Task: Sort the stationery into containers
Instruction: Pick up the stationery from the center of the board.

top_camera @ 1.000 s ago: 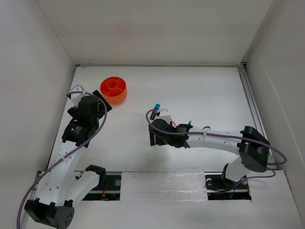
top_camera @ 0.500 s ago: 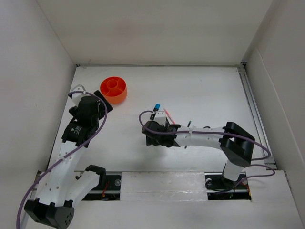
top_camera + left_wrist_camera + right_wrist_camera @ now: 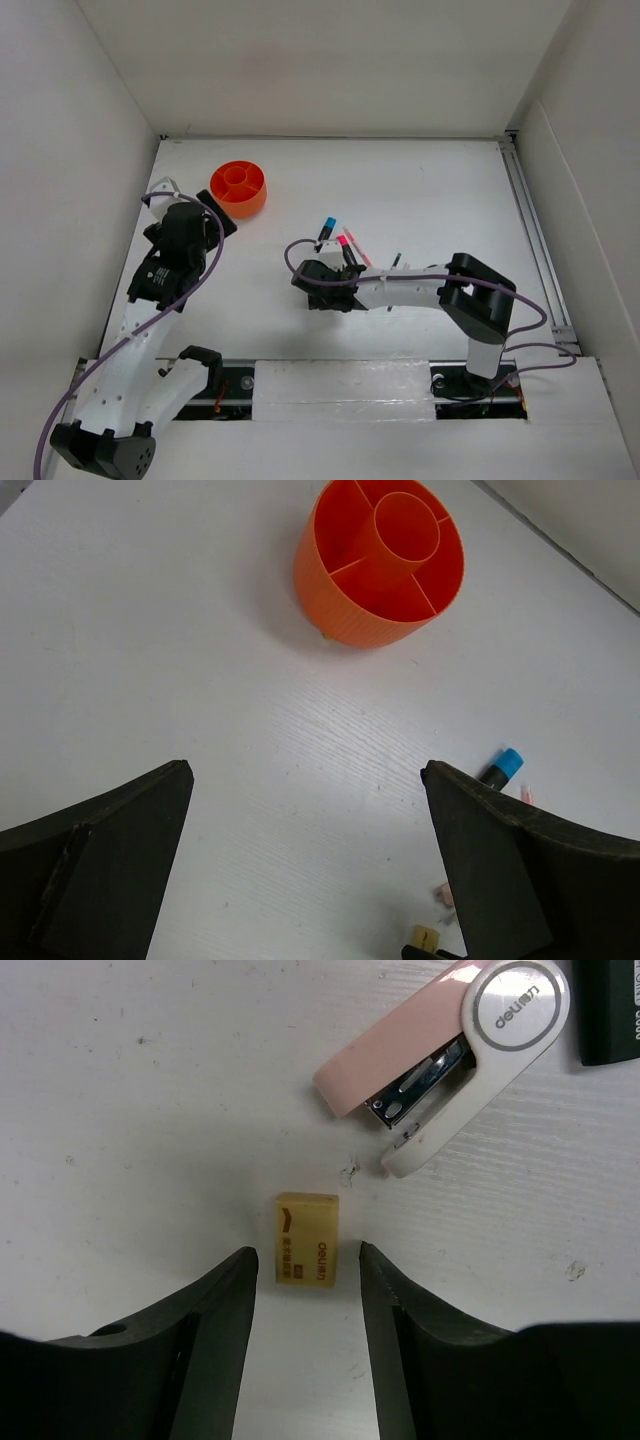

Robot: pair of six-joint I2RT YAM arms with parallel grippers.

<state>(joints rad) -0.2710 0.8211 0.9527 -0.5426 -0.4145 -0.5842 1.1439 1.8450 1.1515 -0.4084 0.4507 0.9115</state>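
White table [image 3: 420,180], faintly grained in the wrist views, enclosed by a back wall [image 3: 330,60], a left wall [image 3: 60,200] and a right wall [image 3: 600,180], all plain white. A metal rail [image 3: 528,220] runs along the table's right edge. A pale panel [image 3: 340,390] lies across its near edge.

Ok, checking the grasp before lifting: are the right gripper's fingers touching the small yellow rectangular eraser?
No, the right gripper straddles the small yellow rectangular eraser with white table showing on both sides.

Robot lab test cell: white table [image 3: 430,185] boxed in by plain white walls [image 3: 300,60], 2 arms [image 3: 125,365] bolted to base rail [image 3: 238,384].
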